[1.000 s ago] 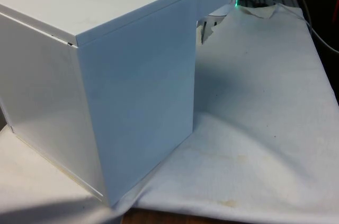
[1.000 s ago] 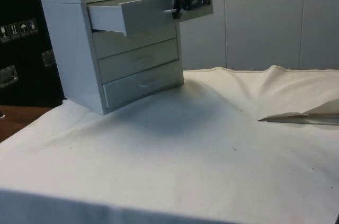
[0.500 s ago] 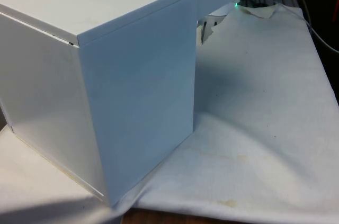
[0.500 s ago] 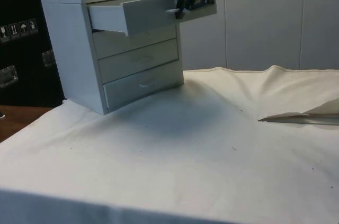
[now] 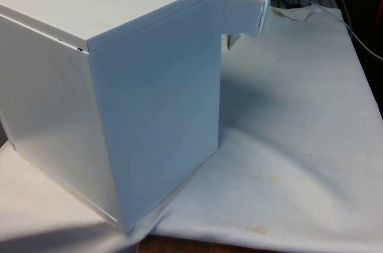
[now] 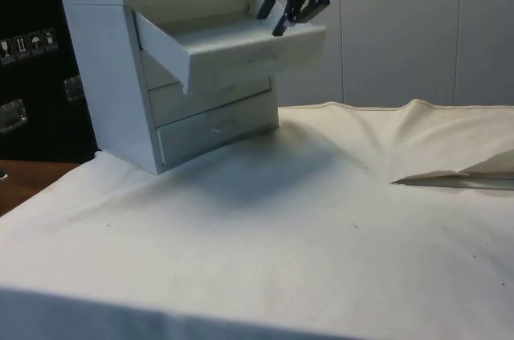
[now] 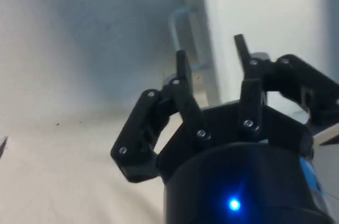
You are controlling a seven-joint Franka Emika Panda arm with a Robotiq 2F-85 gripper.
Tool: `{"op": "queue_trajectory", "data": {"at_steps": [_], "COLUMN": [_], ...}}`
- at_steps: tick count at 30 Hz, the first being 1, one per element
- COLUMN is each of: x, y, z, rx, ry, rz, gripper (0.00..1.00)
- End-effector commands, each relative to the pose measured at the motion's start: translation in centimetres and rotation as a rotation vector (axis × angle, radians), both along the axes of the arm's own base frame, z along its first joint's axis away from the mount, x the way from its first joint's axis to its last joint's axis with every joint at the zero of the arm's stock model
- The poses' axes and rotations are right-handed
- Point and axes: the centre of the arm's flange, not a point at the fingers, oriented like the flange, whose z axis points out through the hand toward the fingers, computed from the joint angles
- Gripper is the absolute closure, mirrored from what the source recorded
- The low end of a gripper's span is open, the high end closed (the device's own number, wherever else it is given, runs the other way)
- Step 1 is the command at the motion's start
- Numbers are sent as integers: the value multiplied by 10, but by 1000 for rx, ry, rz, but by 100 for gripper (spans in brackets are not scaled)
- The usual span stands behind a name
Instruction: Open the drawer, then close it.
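A white chest of four drawers (image 6: 104,75) stands on the cloth. Its top drawer (image 6: 241,47) is pulled far out and sags, front end tilted downward. In the front view the chest (image 5: 119,85) turns its back and side, and the drawer's end (image 5: 244,12) sticks out past its far corner. My black gripper (image 6: 269,22) hangs open just above the drawer's front edge, holding nothing. In the wrist view the gripper (image 7: 212,57) has its fingers (image 7: 183,70) spread apart, and the drawer's thin metal handle (image 7: 183,28) lies beyond them, untouched.
The three lower drawers (image 6: 213,91) are shut. A raised fold of the white cloth (image 6: 458,175) lies at the side view's right. Open cloth stretches in front of the chest. Cables (image 5: 353,20) run along the table's far right in the front view.
The gripper has let go of the handle and opened. The top drawer has come further out and its front has dropped, so it now tilts downward.
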Motion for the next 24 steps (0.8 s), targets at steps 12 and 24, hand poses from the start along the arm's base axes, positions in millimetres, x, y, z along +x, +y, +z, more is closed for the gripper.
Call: {"op": "queue_trajectory", "data": {"at_steps": [12, 24], "x": [0, -8], "y": [2, 20], "z": [1, -19], "rx": [-6, -3], "ry": [-1, 31], "rz": [-2, 7], "gripper": [1, 0]}}
